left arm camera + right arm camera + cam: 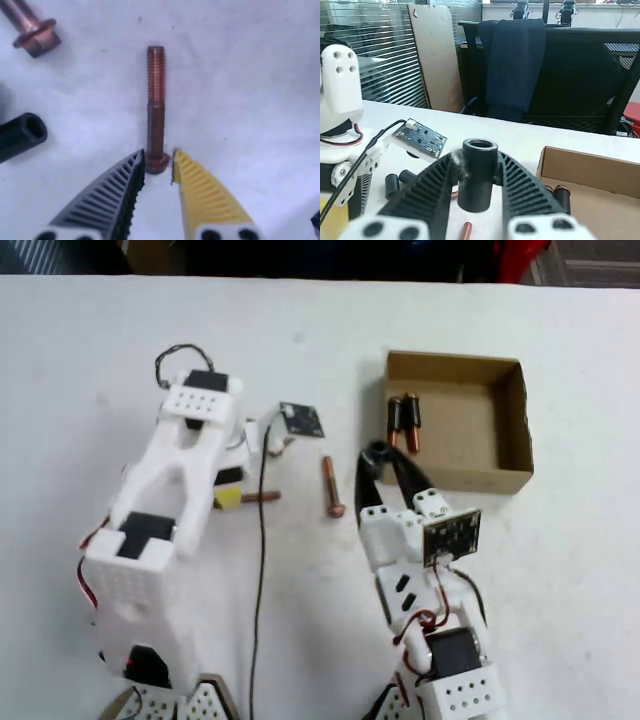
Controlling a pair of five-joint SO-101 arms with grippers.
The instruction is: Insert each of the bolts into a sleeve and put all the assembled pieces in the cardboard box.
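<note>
My left tool [158,161] is open around bolt [155,95] head; shank flat, pointing toward right tool [478,161], which grips sleeve [479,187] upright.

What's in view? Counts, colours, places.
cardboard box: 1, brown, on table
assembled pieces: 2, black sleeve with copper bolt, in the box
held sleeve: 1, black, upright in right end effector
loose sleeves: 2, black, lying on table
loose bolt: 1, copper, on table, head between left end effector's open fingers
other loose bolts: 2, copper, on table, one between the end effectors, one near the left end effector
chair: 1, black, dark jacket over it, behind table
left end effector: 1, grey and yellow
right end effector: 1, black
</note>
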